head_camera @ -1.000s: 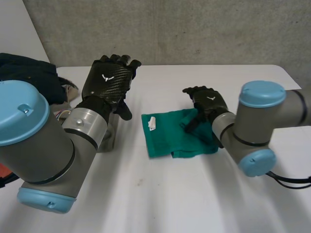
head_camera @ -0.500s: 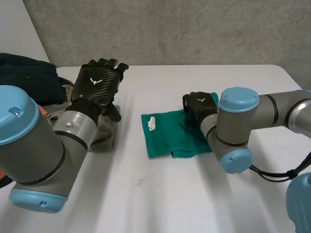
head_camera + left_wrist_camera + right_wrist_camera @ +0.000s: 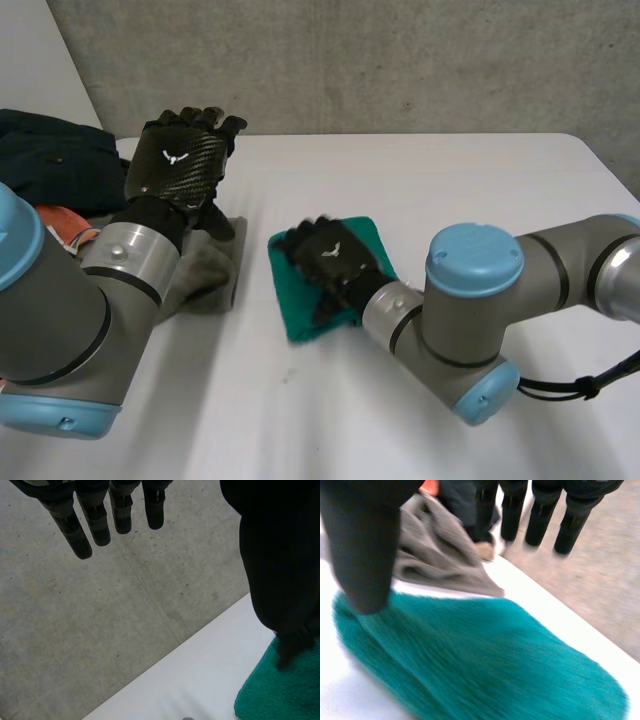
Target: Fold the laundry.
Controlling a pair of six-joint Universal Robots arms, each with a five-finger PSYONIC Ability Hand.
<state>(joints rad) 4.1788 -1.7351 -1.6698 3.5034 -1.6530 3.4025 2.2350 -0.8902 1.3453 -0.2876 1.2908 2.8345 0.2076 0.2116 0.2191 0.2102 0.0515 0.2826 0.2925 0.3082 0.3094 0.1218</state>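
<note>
- White table (image 3: 420,180) is taking up most of the frame, with a grey concrete wall (image 3: 400,60) running across the top; laundry is sitting heaped at the far left.
- The green cloth (image 3: 298,316), the piece being worked, is lying folded small at centre frame, a little left of middle, just beside a grey garment (image 3: 210,270).
- The right hand (image 3: 330,255) is lying palm down on top of the green cloth, covering most of it. I'm judging it to be flattening or sliding the fold, since nothing is being pinched.
- In the right wrist view its fingers (image 3: 540,517) are reaching straight out past the cloth's far edge, and the thumb is resting at one end: released, pressing, not grasping.
- The right arm is reaching in from the right edge, elbow low, forearm angling toward centre.
- The left hand (image 3: 183,165) is hanging raised at upper left, above the grey garment, touching nothing; probably parking clear to give the right hand room.
- In the left wrist view its fingers (image 3: 95,522) are pointing straight and relaxed at the wall: released, empty.
- Dark clothes (image 3: 50,160) and something orange (image 3: 62,225) are waiting at the left edge, so the task is looking early to midway.
</note>
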